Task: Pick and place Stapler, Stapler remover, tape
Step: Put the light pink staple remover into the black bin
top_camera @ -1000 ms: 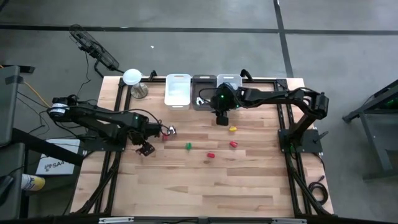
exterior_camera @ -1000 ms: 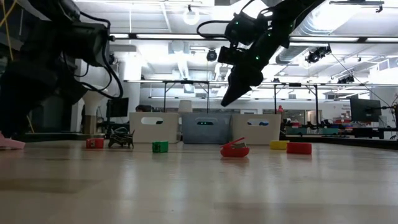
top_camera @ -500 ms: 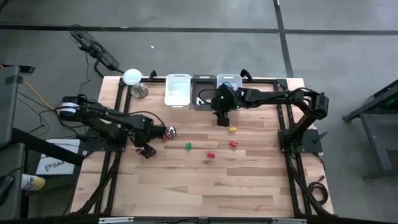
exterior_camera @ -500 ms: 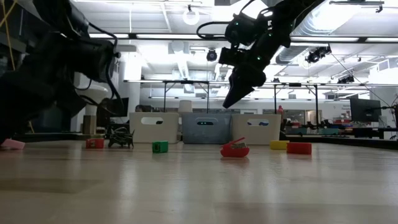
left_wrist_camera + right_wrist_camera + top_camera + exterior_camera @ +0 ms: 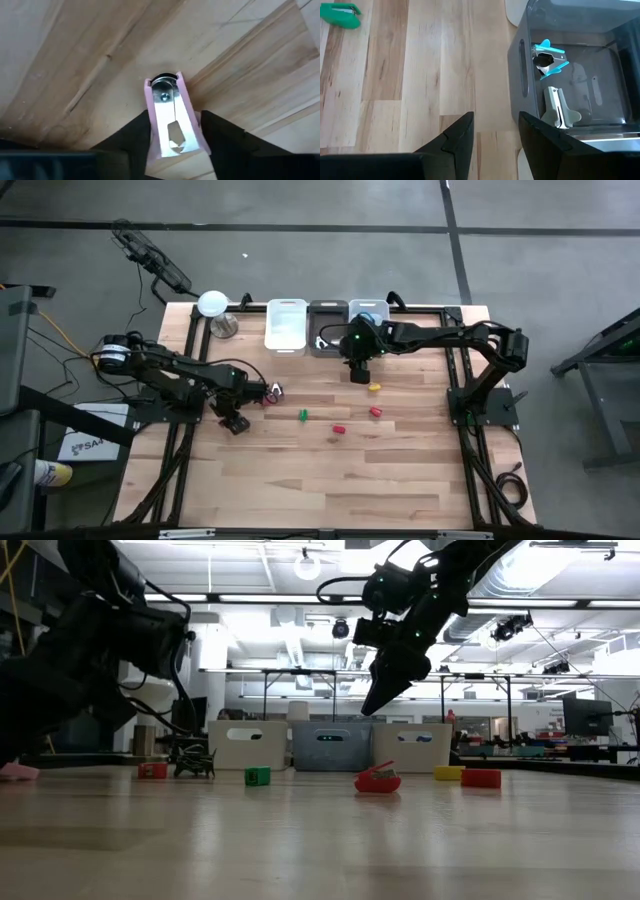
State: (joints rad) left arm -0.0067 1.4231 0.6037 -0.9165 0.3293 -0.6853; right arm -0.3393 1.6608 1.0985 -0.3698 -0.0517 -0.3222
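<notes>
Left gripper (image 5: 172, 130) has closed around what looks like a pink stapler (image 5: 170, 117) remover.

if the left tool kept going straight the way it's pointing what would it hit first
The left tool points down at the table, its dark fingers on either side of a small pink stapler remover. Going on, it would probably meet the wooden tabletop right under that stapler remover.

The wooden table (image 5: 330, 470) stood on a grey concrete floor (image 5: 300, 260) crossed by dark seams, one running toward 12 o'clock. A grey cabinet (image 5: 15, 350) sat at 9 o'clock and a dark stand (image 5: 600, 360) at 3 o'clock. Beyond the table, the low view showed long ceiling lights (image 5: 250, 598), white ducting and distant workbenches (image 5: 470, 690).
</notes>
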